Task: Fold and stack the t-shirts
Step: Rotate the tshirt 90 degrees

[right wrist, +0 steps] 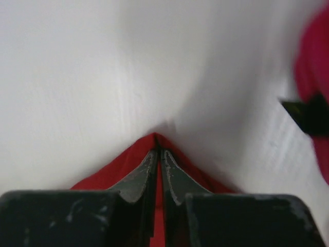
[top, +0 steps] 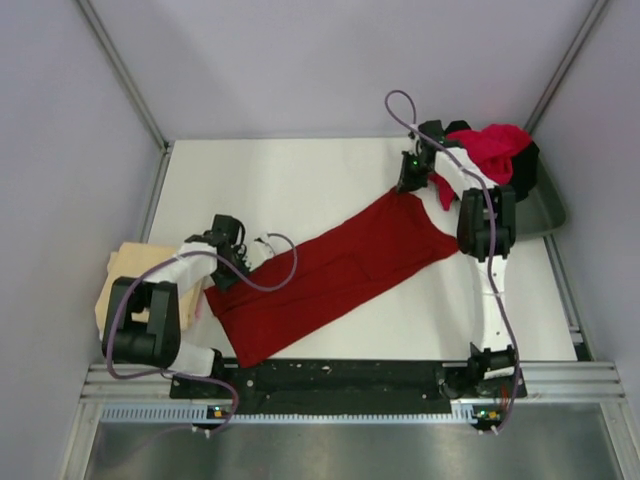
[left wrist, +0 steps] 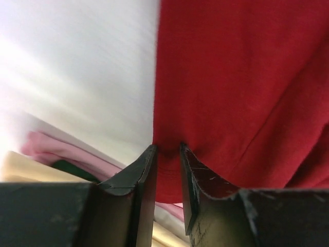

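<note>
The dark maroon red t-shirt point(top: 330, 265) is stretched out diagonally across the white table. My left gripper point(top: 225, 268) is slightly open at its far-left corner; in the left wrist view the cloth point(left wrist: 241, 77) sits between the fingers point(left wrist: 146, 170). My right gripper point(top: 408, 185) is shut on the shirt's far-right corner; in the right wrist view the cloth point(right wrist: 128, 159) forms a peak at the fingertips point(right wrist: 158, 150). The pale beige t-shirt point(top: 125, 280) lies folded at the left edge. The bright red t-shirt point(top: 495, 148) and the black one point(top: 527, 165) are bunched together at the back right.
A grey-green tray point(top: 548, 212) sits under the bunched shirts at the back right. Metal frame posts and grey walls surround the table point(top: 280, 190). The folded stack shows as pinkish layers in the left wrist view point(left wrist: 46, 146).
</note>
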`<action>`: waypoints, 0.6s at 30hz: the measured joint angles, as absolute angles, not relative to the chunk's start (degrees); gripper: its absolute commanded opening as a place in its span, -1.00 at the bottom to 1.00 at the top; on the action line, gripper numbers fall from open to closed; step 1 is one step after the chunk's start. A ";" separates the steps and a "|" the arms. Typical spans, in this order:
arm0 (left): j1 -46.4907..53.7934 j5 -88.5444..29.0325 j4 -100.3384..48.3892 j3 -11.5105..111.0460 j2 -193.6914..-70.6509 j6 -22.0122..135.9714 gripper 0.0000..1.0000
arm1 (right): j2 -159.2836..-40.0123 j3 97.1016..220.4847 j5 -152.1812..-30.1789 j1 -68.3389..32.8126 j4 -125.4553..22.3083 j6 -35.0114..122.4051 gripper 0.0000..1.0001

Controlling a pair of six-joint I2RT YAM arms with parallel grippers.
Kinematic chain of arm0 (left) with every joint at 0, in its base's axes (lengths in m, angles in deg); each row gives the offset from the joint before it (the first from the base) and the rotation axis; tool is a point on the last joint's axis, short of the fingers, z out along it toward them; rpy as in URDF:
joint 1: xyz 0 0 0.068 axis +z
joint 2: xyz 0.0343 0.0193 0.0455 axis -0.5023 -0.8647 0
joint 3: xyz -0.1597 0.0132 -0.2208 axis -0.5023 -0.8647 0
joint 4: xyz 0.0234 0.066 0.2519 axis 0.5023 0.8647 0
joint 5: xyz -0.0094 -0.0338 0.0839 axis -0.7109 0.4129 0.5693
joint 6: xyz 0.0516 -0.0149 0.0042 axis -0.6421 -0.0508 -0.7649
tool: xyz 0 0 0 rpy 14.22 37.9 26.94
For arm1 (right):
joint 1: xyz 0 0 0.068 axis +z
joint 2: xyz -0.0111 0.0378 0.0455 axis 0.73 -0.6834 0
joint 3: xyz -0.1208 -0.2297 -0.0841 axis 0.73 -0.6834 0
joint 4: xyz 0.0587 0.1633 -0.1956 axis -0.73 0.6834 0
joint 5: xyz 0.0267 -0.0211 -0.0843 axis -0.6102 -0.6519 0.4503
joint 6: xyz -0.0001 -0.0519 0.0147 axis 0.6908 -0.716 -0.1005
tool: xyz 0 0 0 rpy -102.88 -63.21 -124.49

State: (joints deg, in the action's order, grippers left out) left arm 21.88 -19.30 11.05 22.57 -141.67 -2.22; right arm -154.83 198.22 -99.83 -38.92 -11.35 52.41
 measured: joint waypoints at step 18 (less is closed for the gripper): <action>21.24 -27.17 28.29 25.17 -126.43 0.63 -0.16 | -134.84 186.42 -88.10 -33.98 -11.88 52.50 0.17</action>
